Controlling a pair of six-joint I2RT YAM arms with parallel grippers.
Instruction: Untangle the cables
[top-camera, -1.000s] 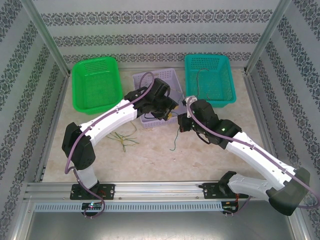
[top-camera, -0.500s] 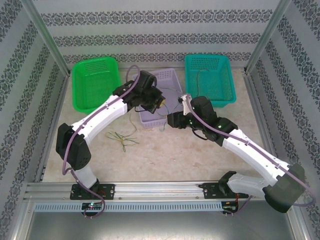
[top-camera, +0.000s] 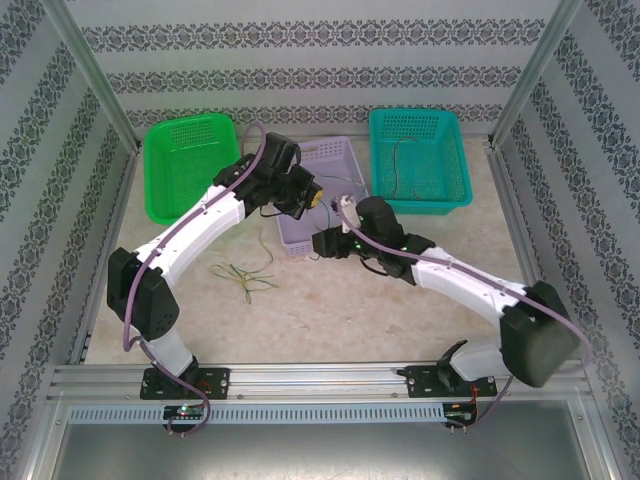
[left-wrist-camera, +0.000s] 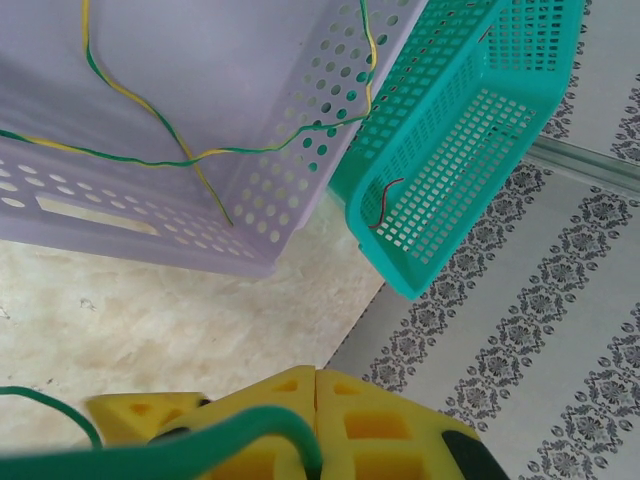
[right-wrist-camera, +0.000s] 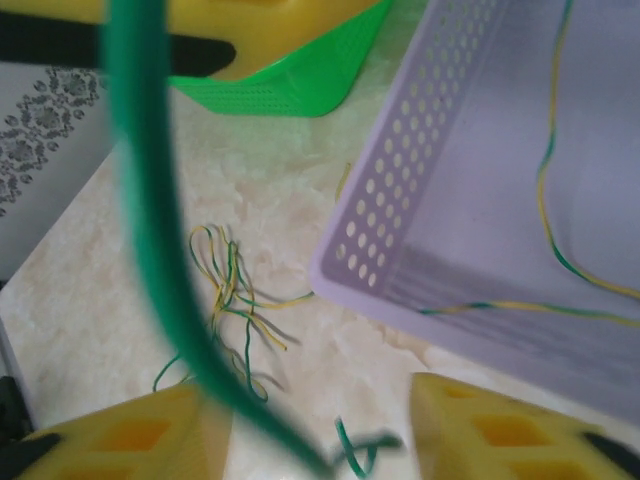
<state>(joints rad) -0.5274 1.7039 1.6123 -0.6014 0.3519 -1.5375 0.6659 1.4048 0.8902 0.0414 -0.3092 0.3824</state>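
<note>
Both arms have swung left toward the purple basket (top-camera: 335, 160); the left fingers (left-wrist-camera: 390, 430) pinch together on a green cable (left-wrist-camera: 220, 435), the right fingers (right-wrist-camera: 500, 430) stand apart. More cables (top-camera: 245, 276) lie tangled on the tabletop (top-camera: 330, 320).

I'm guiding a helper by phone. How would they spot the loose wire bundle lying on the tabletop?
Find the lavender basket in the middle, between the green basket and the teal basket. In front of its near-left corner, on the marble table, lies the wire bundle. It is the looped yellow-and-green tangle outside every basket.
</note>
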